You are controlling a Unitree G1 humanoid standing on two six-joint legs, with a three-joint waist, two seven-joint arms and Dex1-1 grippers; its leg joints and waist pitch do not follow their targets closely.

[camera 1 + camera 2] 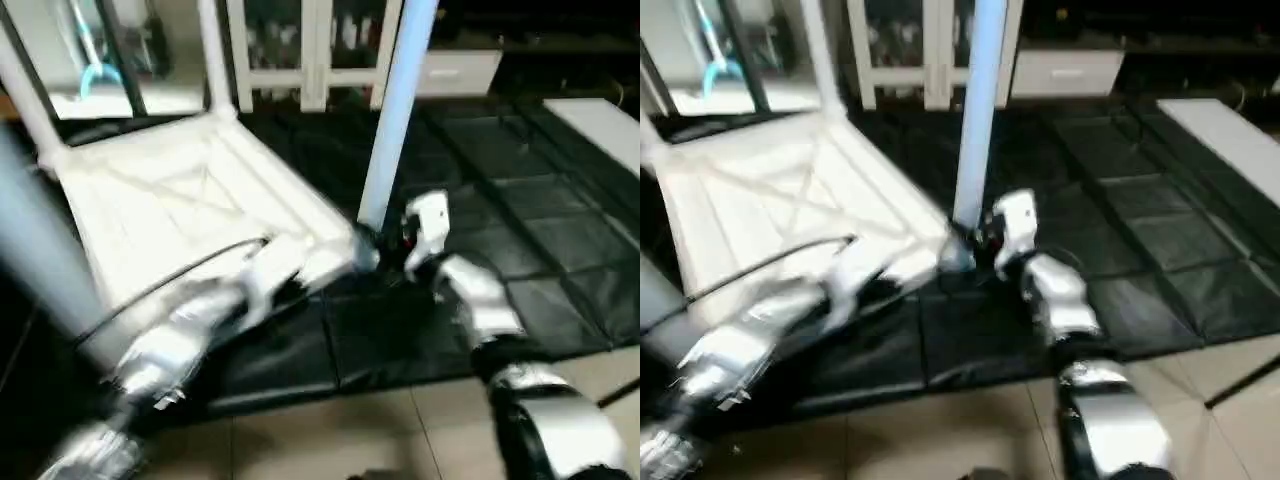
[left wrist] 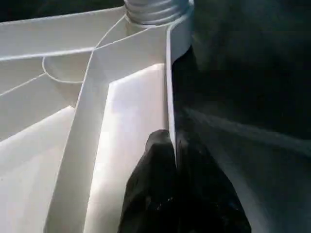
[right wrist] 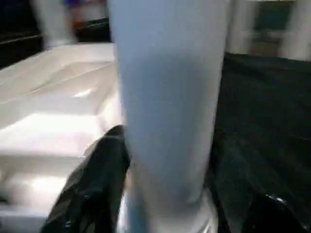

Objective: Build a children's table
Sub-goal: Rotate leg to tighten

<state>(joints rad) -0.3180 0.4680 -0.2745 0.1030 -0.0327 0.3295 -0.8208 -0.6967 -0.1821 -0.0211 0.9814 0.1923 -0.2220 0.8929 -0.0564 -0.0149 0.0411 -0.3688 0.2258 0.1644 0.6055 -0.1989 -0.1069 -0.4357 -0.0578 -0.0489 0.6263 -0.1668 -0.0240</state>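
Observation:
The children's table top (image 1: 180,210) lies upside down on black mats, its ribbed underside facing up. A white leg (image 1: 395,110) stands upright in the near right corner socket (image 2: 155,9). Other legs rise at the back corner (image 1: 215,50), the left corner (image 1: 20,90) and close by on the left (image 1: 40,260). My left gripper (image 2: 172,145) is shut on the top's rim (image 2: 170,73), just short of that socket. My right gripper (image 3: 192,165) sits at the leg's base (image 3: 170,121), one black finger (image 3: 104,170) beside the tube and the other (image 3: 272,213) standing off it, jaws open.
A white glass-door cabinet (image 1: 300,50) stands behind the table top. A flat white panel (image 1: 605,125) lies at the far right on the black floor mats (image 1: 520,220). Beige tiles (image 1: 400,430) run along the near edge. A black cable (image 1: 170,275) arcs over my left forearm.

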